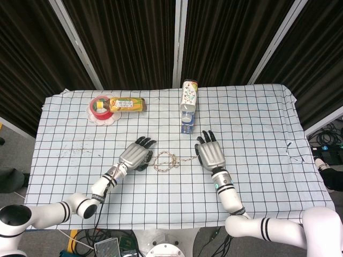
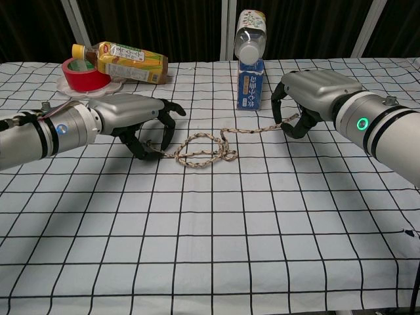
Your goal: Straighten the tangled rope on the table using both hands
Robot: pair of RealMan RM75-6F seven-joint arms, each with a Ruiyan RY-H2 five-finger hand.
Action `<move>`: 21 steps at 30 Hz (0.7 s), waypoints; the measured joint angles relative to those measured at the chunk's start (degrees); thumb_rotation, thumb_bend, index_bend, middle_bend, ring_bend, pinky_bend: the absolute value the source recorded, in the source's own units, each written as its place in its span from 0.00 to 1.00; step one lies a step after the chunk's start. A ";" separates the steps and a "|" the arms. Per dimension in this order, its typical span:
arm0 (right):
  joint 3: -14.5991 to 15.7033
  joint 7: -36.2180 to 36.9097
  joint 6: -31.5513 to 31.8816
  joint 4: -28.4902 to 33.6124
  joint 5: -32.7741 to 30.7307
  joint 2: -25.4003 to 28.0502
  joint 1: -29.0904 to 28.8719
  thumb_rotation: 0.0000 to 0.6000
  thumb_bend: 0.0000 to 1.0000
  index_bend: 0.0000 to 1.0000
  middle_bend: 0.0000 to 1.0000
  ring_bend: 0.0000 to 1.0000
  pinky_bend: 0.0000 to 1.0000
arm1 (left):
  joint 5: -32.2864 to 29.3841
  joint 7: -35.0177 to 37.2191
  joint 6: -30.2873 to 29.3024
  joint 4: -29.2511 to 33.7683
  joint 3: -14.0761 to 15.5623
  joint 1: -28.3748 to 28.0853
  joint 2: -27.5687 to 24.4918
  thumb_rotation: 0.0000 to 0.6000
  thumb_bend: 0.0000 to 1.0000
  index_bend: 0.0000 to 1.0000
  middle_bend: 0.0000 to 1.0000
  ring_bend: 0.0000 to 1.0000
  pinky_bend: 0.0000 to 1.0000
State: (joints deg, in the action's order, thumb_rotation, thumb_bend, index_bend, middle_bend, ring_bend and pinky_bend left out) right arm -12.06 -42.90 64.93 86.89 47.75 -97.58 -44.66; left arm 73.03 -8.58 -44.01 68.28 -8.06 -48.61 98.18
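A tan braided rope (image 2: 200,152) lies on the checked tablecloth (image 2: 210,230), knotted into loose loops at the middle (image 1: 165,160). Its left end runs under my left hand (image 2: 134,118), whose fingers curl down on either side of that end, still apart, with the thumb tip beside it. The rope's right end rises off the cloth into my right hand (image 2: 312,95), which pinches it between thumb and fingers. In the head view the left hand (image 1: 135,156) and right hand (image 1: 210,154) sit on either side of the tangle.
At the back left a red tape roll (image 2: 82,72) and a lying yellow tea bottle (image 2: 128,60) rest on a white plate. A blue carton (image 2: 251,84) with a plastic bottle (image 2: 251,33) on top of it stands just behind the rope, near the right hand.
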 measured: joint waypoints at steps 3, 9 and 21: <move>-0.07 0.05 -0.02 0.11 -0.02 0.09 -0.08 1.00 0.53 0.64 0.22 0.00 0.00 | -0.25 -0.44 0.30 0.00 0.15 -0.19 -0.05 1.00 0.32 0.54 0.07 0.00 0.00; 0.00 0.18 -0.10 0.14 -0.15 0.15 -0.14 1.00 0.53 0.64 0.22 0.00 0.00 | -1.08 -1.21 0.48 0.03 0.29 -0.33 -0.02 1.00 0.32 0.53 0.07 0.00 0.00; 0.09 0.35 -0.20 -0.01 -0.32 0.07 -0.31 1.00 0.53 0.64 0.22 0.00 0.00 | -2.88 -2.79 0.91 -0.11 0.37 -0.57 -0.06 1.00 0.34 0.53 0.07 0.00 0.00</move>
State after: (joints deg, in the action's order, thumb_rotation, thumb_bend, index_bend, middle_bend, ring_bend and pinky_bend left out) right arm -11.97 -42.55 64.73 86.87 47.44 -97.51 -44.96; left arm 70.15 -11.37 -43.11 68.16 -7.69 -49.19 98.12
